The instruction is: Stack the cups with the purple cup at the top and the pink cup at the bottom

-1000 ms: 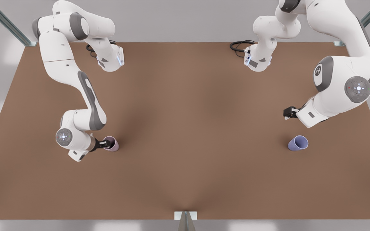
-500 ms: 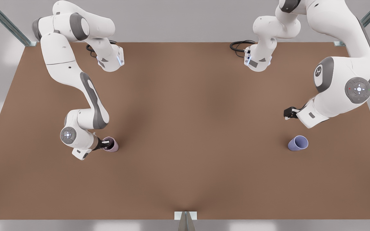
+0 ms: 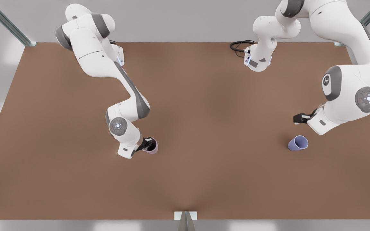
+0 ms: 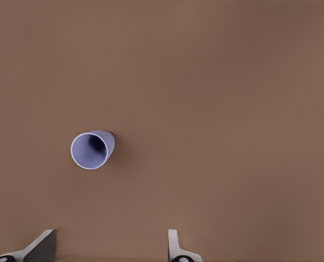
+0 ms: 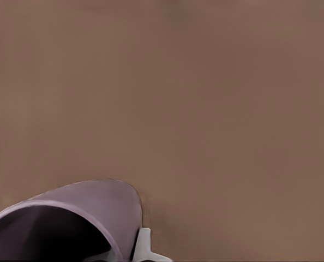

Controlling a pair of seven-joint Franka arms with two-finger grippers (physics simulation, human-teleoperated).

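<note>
Right end effector sits on the front view's left, near the middle of the brown worktop and toward its near edge. Its fingers are clamped on the rim of the pink cup: in the right wrist view one pale fingertip presses against the outside of the cup wall, with the dark inside of the cup open toward the camera. Whether the cup base touches the worktop cannot be told from these views.

Left end effector hangs on the front view's right, farther from the near edge than the purple cup and apart from it. Fingers are spread apart, holding nothing; in the left wrist view two fingertips show with bare worktop between them.

The purple cup stands on the worktop on the front view's right, mouth up, seen leaning slightly in both views. It is not between the left end effector's fingers; it lies beyond their tips in the left wrist view.

The two cups are well apart, pink on the front view's left of centre, purple far to the right. Not stacked.
</note>
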